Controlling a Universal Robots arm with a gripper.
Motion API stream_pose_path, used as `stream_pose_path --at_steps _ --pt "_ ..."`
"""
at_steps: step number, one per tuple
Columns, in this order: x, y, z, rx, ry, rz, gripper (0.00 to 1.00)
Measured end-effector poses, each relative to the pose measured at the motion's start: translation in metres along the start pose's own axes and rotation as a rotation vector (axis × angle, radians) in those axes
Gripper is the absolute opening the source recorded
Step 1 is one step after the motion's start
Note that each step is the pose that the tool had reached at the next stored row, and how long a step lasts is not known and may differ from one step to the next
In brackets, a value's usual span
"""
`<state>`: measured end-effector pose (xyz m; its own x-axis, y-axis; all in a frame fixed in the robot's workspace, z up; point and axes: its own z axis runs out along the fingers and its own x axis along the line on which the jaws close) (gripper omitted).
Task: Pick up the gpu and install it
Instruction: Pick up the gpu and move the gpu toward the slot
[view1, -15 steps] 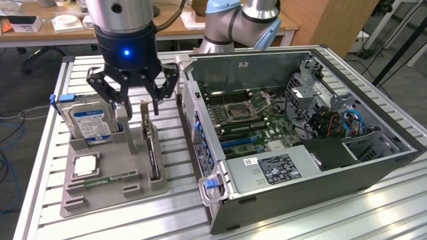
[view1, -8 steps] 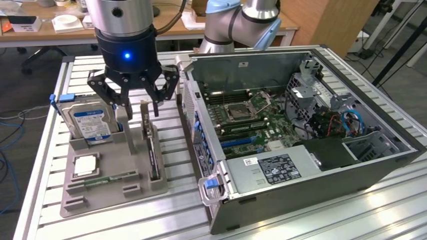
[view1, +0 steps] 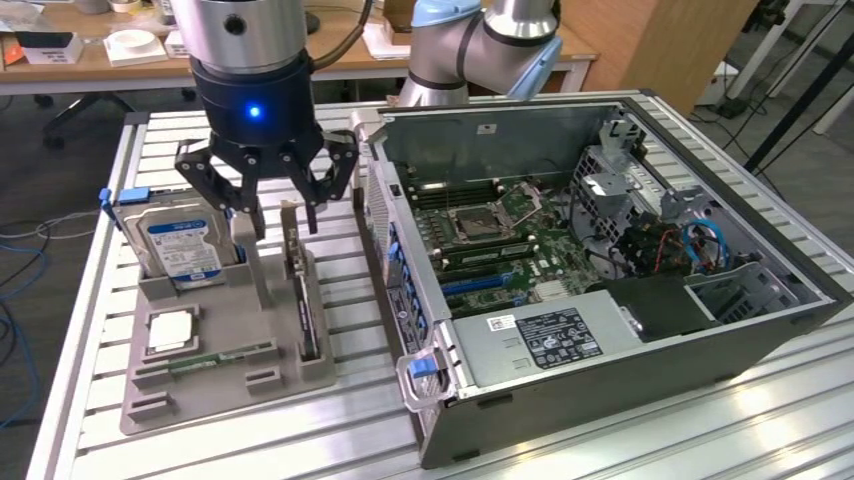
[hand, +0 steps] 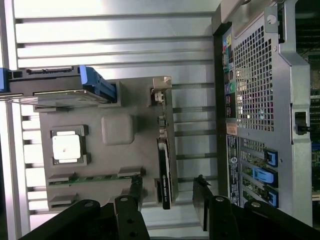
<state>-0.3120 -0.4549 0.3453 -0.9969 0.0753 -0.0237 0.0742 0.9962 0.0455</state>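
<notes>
One robot arm (view1: 248, 60) hangs straight down over the slatted aluminium worktop (view1: 641, 440), its black wrist section lit by a single blue light. Its one black gripper (view1: 284, 222) is spread wide and holds nothing. In the wrist view its fingers (hand: 135, 192) stand on either side of the line of the gpu (view1: 306, 305), with no visible contact.

The gpu is a thin, dark circuit card with a silvery bracket at one end. It stands on edge in a slot of the one grey moulded parts tray (view1: 200, 400), the slot nearest the computer.

The tray also carries three other parts:
- One boxy silver hard drive with a blue-and-white label (view1: 178, 245), upright at the side away from the computer.
- One square, pale processor chip (view1: 171, 331), lying flat in a pocket.
- One narrow green memory stick (view1: 220, 357), on edge in its groove.

One black-and-grey desktop computer case (view1: 641, 370) lies on its side on the exterior view's right, open side up and green motherboard exposed.

Only a narrow strip of bare slats separates the tray from the case's perforated rear wall. The tray's other long edge sits near the worktop's edge on the exterior view's left. Above the card the space is open apart from the gripper.
</notes>
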Motion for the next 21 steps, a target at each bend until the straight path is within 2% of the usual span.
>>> stream_pose_path --at_steps 21 --pt "0.0 -0.0015 0.0191 0.0002 -0.0011 0.0 0.53"
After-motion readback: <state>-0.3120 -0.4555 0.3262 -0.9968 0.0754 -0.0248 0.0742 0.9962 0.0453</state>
